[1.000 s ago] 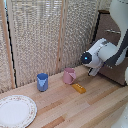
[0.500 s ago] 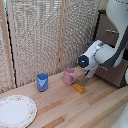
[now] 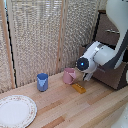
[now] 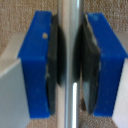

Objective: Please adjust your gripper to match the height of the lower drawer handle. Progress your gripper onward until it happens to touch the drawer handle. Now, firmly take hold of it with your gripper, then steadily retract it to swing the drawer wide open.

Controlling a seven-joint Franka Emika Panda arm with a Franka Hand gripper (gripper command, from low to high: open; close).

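In the wrist view my gripper (image 4: 71,65) has its two blue fingers (image 4: 36,65) with black pads on either side of the lower drawer handle (image 4: 71,20), a thin silver bar, and is shut on it. In the exterior view the white arm (image 3: 97,55) reaches low to the dark brown drawer (image 3: 114,77) at the exterior view's right. There the wrist hides the gripper and the handle. The drawer front seems to stand a little out from the cabinet.
On the wooden table stand a blue cup (image 3: 42,81), a pink cup (image 3: 69,76), a small orange block (image 3: 78,88) and a white plate (image 3: 15,111). A woven screen (image 3: 45,35) stands behind them. An upper drawer with its own bar (image 3: 113,31) is above.
The arm's wrist has moved toward the exterior view's left and slightly down, away from the cabinet. The cups, block and plate have not moved.
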